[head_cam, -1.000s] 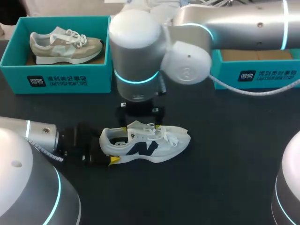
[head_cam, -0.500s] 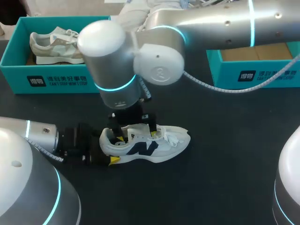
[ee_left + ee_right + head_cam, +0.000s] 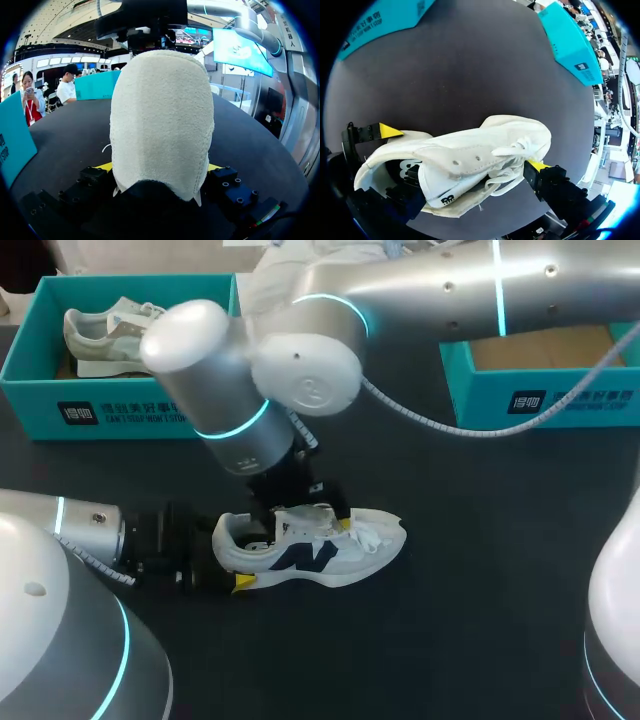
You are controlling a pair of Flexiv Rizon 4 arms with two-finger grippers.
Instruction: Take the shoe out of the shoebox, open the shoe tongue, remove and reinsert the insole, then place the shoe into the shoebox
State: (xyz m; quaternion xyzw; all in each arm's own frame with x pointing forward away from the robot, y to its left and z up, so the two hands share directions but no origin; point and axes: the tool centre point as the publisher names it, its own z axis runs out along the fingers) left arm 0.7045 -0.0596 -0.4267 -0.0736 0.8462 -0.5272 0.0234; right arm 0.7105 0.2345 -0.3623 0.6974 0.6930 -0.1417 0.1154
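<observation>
A white shoe [image 3: 325, 552] with a navy logo lies on its sole on the black table [image 3: 480, 570], toe to the right. My left gripper [image 3: 233, 558] comes in low from the left and is shut on the shoe's heel [image 3: 160, 120], one yellow tip on each side. My right gripper [image 3: 305, 520] hangs tilted over the shoe's mouth, open. In the right wrist view its fingers are spread over the shoe [image 3: 470, 155]: one fingertip [image 3: 387, 131] sits inside the collar, the other by the laces. The tongue lies under the laces. The insole is partly visible.
A teal shoebox [image 3: 120, 405] at the back left holds a beige shoe [image 3: 110, 335]. A second teal shoebox [image 3: 560, 400] stands at the back right with a bare cardboard floor. My right arm's grey cable loops over the table in front of it.
My right arm has swung left and tilted, and its gripper has come down from just behind the shoe onto its mouth. The left arm and the shoe have stayed put.
</observation>
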